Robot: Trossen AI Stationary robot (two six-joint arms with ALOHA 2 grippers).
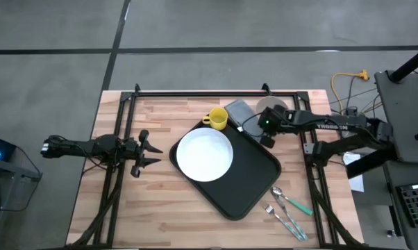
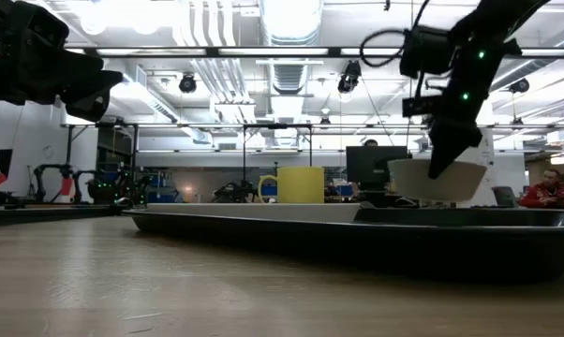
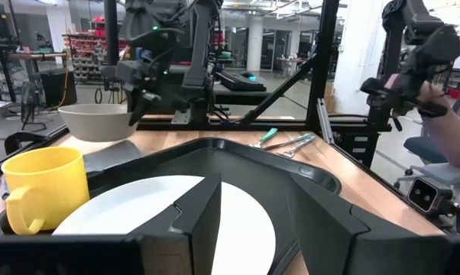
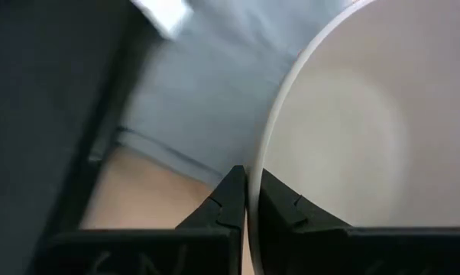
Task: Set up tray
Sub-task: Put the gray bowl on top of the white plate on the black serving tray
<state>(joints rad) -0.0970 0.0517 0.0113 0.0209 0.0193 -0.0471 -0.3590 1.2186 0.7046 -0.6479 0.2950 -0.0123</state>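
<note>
My right hand (image 4: 245, 200), pinched thin on the rim of a pale bowl (image 2: 438, 179), holds it clear above the table beyond the tray for placing. My left hand (image 1: 151, 154) waits open beside the tray, which lies mid-table.

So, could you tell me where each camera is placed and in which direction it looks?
High view: above the table, facing straight down on the tray, white plate and both arms.
Low view: at table-top height, facing level across the tray toward the room; the right gripper holds the bowl by its rim.
Left wrist view: on the left arm, facing over its own fingers toward the yellow mug.
Right wrist view: on the right arm, facing the bowl rim in its shut fingers.
Shared: low and left wrist views both show mug and bowl.
</note>
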